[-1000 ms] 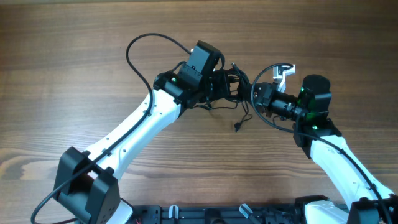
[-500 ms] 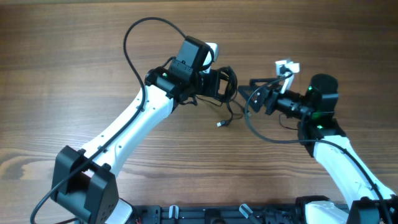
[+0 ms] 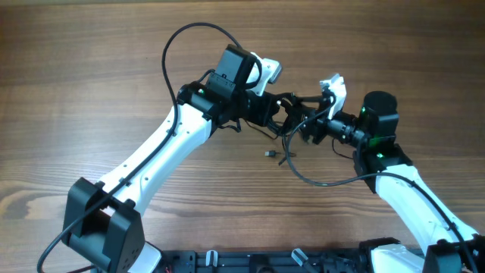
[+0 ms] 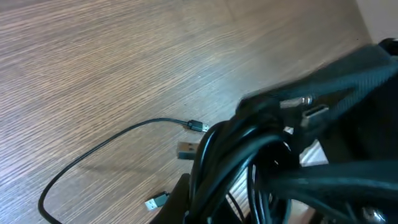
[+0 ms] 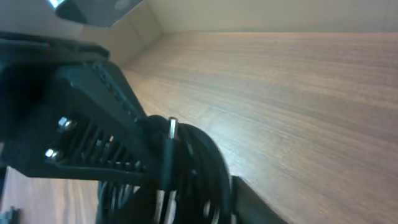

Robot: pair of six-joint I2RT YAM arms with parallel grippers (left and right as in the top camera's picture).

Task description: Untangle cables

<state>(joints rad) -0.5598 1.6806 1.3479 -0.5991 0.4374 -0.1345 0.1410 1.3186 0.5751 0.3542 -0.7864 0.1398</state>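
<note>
The cables [image 3: 286, 115] are a knot of thin black cords hanging between my two grippers above the table. My left gripper [image 3: 270, 111] is shut on the bundle's left side. My right gripper [image 3: 305, 126] meets it from the right, its jaws closing around the cords. Three loose plug ends [image 3: 270, 154] dangle down to the wood below. The left wrist view shows the cables [image 4: 249, 149] filling the left gripper [image 4: 249, 211], with metal-tipped plugs [image 4: 185, 150] on the table. In the right wrist view the cables [image 5: 186, 168] sit in the right gripper [image 5: 186, 211], beside the left gripper's ribbed finger [image 5: 81, 124].
The wooden table [image 3: 91, 68] spreads around both arms. A thick black arm wire [image 3: 189, 34] loops above the left arm, and another [image 3: 322, 180] sags below the right gripper. A thin cord [image 4: 93, 165] curves across the wood in the left wrist view.
The right gripper drew back to the right, opened, then came back left onto the bundle. The left gripper shifted slightly left and up, still holding the cables. The loose plug ends moved left.
</note>
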